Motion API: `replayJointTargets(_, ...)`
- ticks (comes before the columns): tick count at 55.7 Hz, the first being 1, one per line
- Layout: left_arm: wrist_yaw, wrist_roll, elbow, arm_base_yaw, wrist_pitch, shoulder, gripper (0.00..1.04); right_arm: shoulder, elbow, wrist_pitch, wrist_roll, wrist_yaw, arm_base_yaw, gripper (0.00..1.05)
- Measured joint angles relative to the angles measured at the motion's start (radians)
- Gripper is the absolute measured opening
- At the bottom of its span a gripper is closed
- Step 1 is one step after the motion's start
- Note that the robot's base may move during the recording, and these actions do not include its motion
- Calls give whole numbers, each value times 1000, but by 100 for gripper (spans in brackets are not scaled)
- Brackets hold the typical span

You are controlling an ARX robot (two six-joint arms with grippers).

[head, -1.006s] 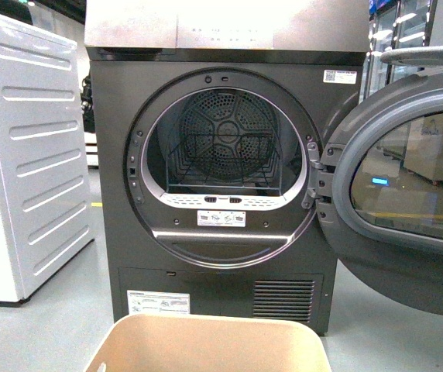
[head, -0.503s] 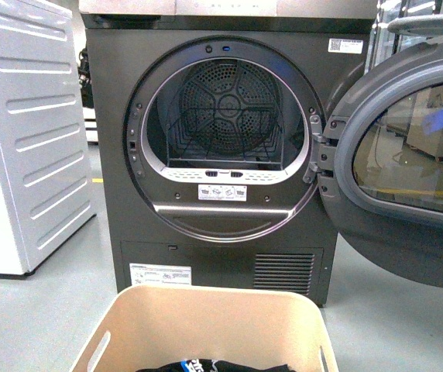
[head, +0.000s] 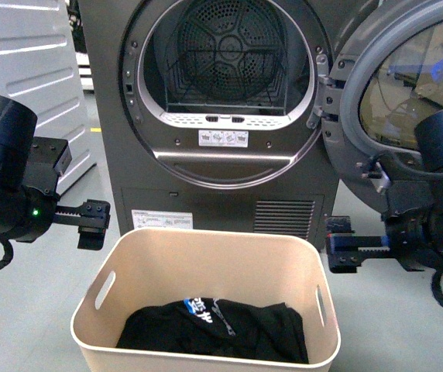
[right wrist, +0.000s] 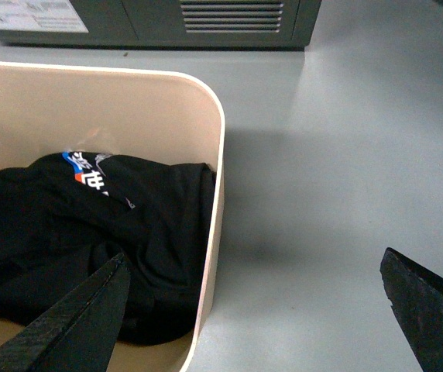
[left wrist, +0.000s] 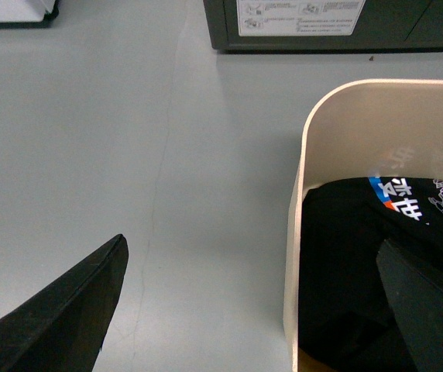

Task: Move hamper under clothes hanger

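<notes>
The beige hamper (head: 210, 260) stands on the floor in front of the dark grey dryer and holds a black garment (head: 229, 329). My left gripper (head: 92, 223) is open above the hamper's left rim. In the left wrist view (left wrist: 251, 244) one finger is over the floor and the other over the garment (left wrist: 345, 232), with the hamper wall (left wrist: 299, 194) between them. My right gripper (head: 341, 254) is open above the right rim. The right wrist view (right wrist: 254, 257) shows it straddling the hamper wall (right wrist: 220, 155) in the same way. The clothes hanger is out of view.
The dark grey dryer (head: 221, 194) stands close behind the hamper, and its round door (head: 396, 93) is swung open to the right. A white appliance (head: 28, 70) stands at the left. Grey floor (head: 43, 310) lies on both sides of the hamper.
The view has tipped down, so more of the hamper and the black garment shows. Both arms have come into view beside the hamper's rims.
</notes>
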Motion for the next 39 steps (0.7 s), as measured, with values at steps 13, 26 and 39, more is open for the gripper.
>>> replayJointTargets(13,39,-24,42,-20,53,132,98,238,139,0,26,39,28,97)
replayJointTargets(26,47,-40,58,-44,87,206,98,326,198,10,75,35,24,97)
replayJointTargets(39,53,-71,58,-50,121,259,98,382,238,12,106,36,26,97)
